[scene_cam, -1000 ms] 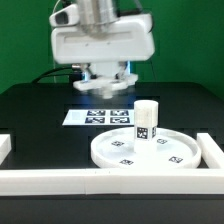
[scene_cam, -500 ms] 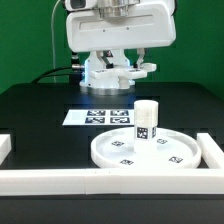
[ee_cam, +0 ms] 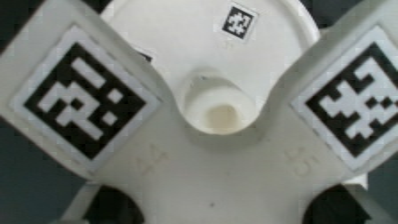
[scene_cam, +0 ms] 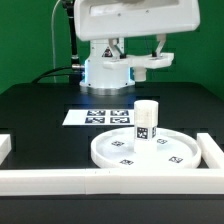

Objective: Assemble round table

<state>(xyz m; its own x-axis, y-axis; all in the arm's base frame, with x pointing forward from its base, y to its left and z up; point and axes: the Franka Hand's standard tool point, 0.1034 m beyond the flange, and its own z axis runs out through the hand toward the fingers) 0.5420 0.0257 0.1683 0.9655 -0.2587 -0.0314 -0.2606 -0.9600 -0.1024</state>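
"What's the biggest thing you can see from here?"

"The matte black table [scene_cam: 35, 108]. Straight white border walls [scene_cam: 50, 181] run along its near edge, and one stands at the exterior view's right. After that comes the white robot arm [scene_cam: 105, 72], well behind the large flat white round disc [scene_cam: 178, 156]."

"And where does that disc lie?"

"Flat on the table, tucked into the corner the walls make, with tags on its upper face. The thin white marker board [scene_cam: 93, 117] lies just behind the disc, toward the exterior view's left."

"What about the gripper [scene_cam: 137, 48]?"

"It hangs high above and behind the disc, over the marker board. The jaws are clamped on the white plastic cross-shaped foot [scene_cam: 150, 60], which is clear of the table. In the wrist view the foot [ee_cam: 196, 150] fills the picture. Two of its arms carry big black-and-white tags and the disc beyond carries a smaller one. There is a round feature at its centre, a short peg that sticks down."

"Anything smaller?"

"The short white cylindrical post [scene_cam: 146, 122]. It stands upright on the disc, at about the disc's centre, with tags on its side."
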